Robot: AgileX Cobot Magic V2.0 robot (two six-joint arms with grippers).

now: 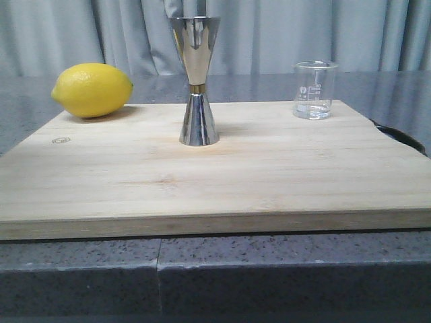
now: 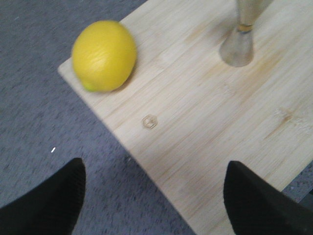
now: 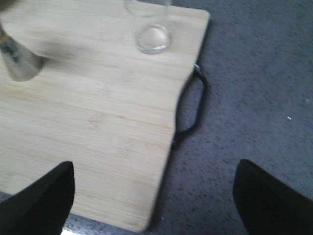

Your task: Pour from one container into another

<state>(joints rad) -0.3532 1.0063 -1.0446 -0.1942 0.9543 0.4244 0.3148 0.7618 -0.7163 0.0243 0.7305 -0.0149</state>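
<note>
The front view showed the jigger (image 1: 198, 81) upright mid-board (image 1: 269, 175), the beaker (image 1: 314, 90) at the far right corner, a lemon (image 1: 92, 89) far left. Only the wrist views showed the grippers, left (image 2: 156, 205) and right (image 3: 154, 200), jaws spread, holding nothing

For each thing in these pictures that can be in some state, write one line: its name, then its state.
beaker: upright on the cutting board, a little clear liquid at the bottom.
jigger: upright on the board, untouched; contents hidden.
lemon: whole, lying at the board's far left corner.
cutting board: flat on the counter, black handle at its right edge.
left gripper: open, holding nothing.
right gripper: open, holding nothing.
</note>
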